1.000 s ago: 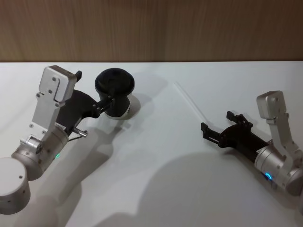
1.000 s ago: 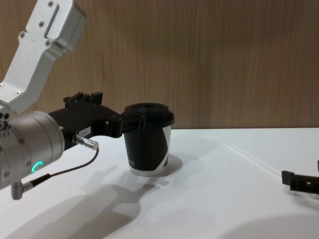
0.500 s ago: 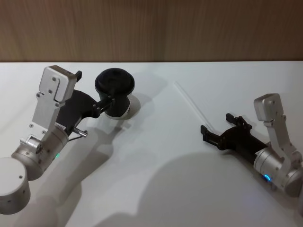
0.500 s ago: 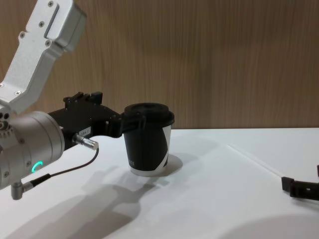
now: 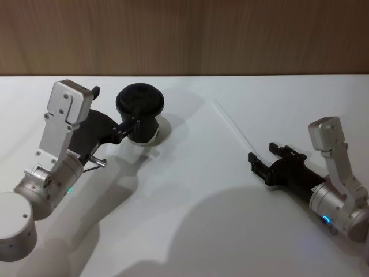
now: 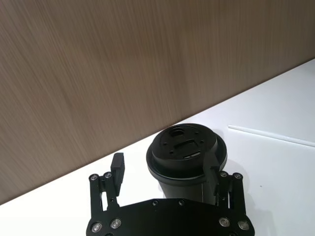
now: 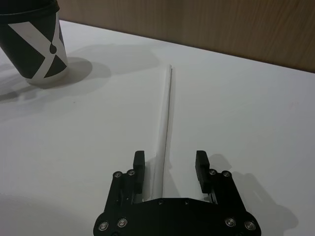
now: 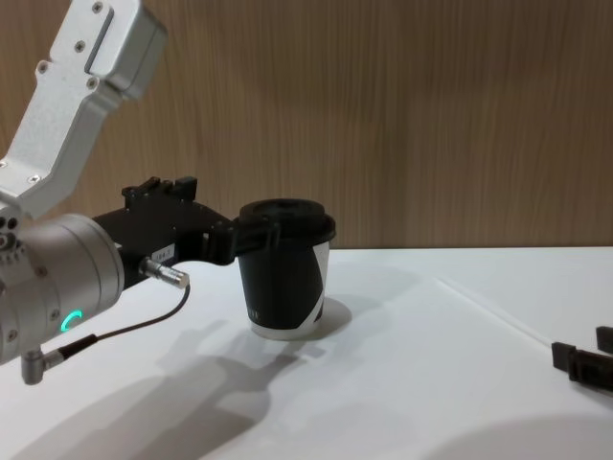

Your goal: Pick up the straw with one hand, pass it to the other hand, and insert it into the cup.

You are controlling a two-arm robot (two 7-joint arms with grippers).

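The straw [image 5: 232, 124] lies flat on the table [image 5: 190, 190], right of centre, its long axis running far-left to near-right, straight at the right gripper [image 5: 262, 153], the nearer one; its jaws stand wide, astride the straw's near end, off-centre and not gripping. The left gripper [image 5: 115, 105], also spread, has one finger in front of the cup [image 5: 140, 109]

It looks like a robot lab. A plain white surface [image 5: 190, 231] has a brown wood wall [image 5: 184, 34] behind it. Over the surface reach the left gripper [image 5: 115, 106] and the right gripper [image 5: 263, 152], each on silver robot arms [image 5: 57, 133].
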